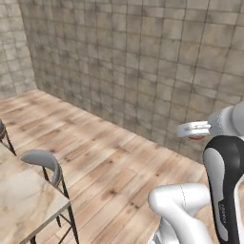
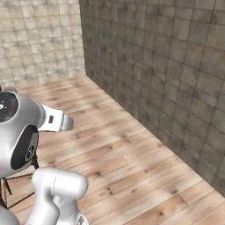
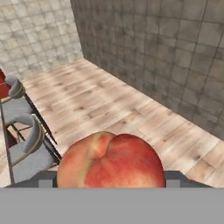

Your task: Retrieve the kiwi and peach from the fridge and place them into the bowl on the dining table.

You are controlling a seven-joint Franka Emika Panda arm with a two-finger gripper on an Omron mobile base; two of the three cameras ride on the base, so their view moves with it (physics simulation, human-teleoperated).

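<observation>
You have the round pinkish-red peach (image 3: 111, 160) clamped in the claw (image 1: 194, 129), carried above the wooden floor near the marble-topped bench (image 1: 24, 200); bowl placement remains, kiwi's status unseen.

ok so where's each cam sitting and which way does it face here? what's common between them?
Left base view: behind the arm on its left, facing the tiled wall across the wood floor; dining table corner and a chair lower left; arm at right, gripper with a red sliver at it.
Right base view: behind the arm on its right, facing the same wall corner; arm lower left.
Hand view: on the hand, looking along the fingers; the peach fills the bottom, chairs at left.
Shared: the wall, floor and chairs.
</observation>
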